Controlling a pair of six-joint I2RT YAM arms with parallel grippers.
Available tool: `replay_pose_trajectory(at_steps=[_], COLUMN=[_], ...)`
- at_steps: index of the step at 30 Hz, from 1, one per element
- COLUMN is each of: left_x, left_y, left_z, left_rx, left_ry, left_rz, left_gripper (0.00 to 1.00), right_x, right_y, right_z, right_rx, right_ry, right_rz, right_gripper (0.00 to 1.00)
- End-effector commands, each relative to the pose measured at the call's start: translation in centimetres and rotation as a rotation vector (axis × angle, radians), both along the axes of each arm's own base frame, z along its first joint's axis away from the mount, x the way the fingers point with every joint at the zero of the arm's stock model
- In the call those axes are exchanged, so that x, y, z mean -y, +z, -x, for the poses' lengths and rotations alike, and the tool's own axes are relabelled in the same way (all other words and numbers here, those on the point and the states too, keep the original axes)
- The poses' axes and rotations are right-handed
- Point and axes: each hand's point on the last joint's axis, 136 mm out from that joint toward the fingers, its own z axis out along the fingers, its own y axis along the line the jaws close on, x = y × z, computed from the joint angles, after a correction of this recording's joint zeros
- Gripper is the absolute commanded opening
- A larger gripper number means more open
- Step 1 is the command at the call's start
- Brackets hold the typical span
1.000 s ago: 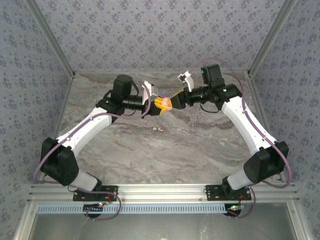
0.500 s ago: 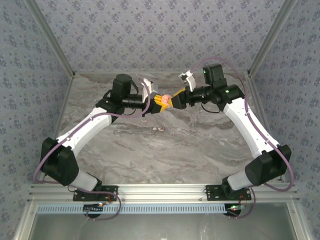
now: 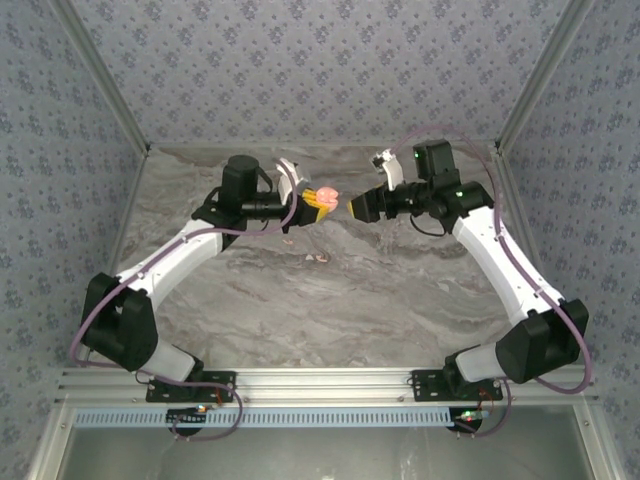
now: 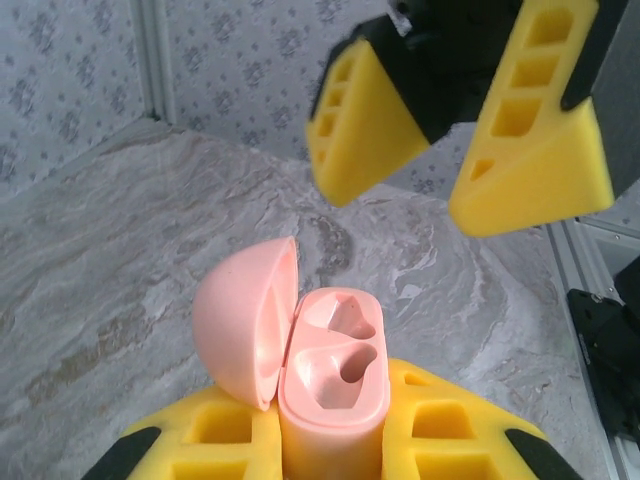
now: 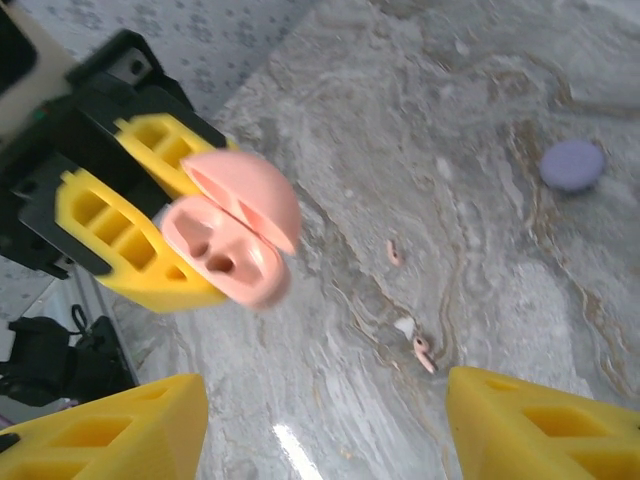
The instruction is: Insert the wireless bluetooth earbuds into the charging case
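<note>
the pink charging case [image 4: 332,385] is clamped in the left gripper [image 3: 316,200], lid open, both wells empty. the right gripper [image 3: 356,209] is spread wide, nothing held, just apart from it. pinkish earbuds [image 5: 395,252] are seen lying on the table [image 5: 480,90]; every insertion is judged yet to be done.

The pale pink rounded plastic charging case [image 4: 331,395] is being held off the table, its base clamped in the left gripper [image 4: 330,455]. Its domed lid [image 4: 247,320] is hanging open to one side, and its 2 moulded wells are showing empty. 2 tiny pinkish plastic earbuds [image 5: 394,251] are lying loose on the grey marbled tabletop [image 5: 480,100], near each other but not touching, apart from the case.
</note>
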Motion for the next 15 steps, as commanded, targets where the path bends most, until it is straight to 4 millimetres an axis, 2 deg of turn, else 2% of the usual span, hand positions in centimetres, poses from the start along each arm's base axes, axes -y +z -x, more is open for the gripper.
replay_pose_trajectory(at_steps=[1, 7, 9, 15], left_x=[-1.1, -2.9, -3.6, -5.4], left_y=[1.6, 0.2, 0.0, -0.4], left_z=[-0.3, -0.6, -0.6, -0.1], left_rx=[0.03, 0.001, -0.006, -0.007], left_ry=[0.058, 0.141, 0.177, 0.249], left_rz=[0.042, 0.03, 0.033, 0.023], left_gripper=[0.11, 0.11, 0.11, 0.11], right_x=[0.7, -0.3, -0.8, -3.3], right_y=[-2.5, -8.7, -11.7, -16.1], right_z=[-0.1, 0.4, 1.0, 0.9], right_rx=[-0.068, -0.205, -0.277, -0.344], right_ry=[-0.067, -0.097, -0.094, -0.058], right_rz=[0.046, 0.122, 0.146, 0.19], right_gripper=[0.65, 0.62, 0.59, 0.56])
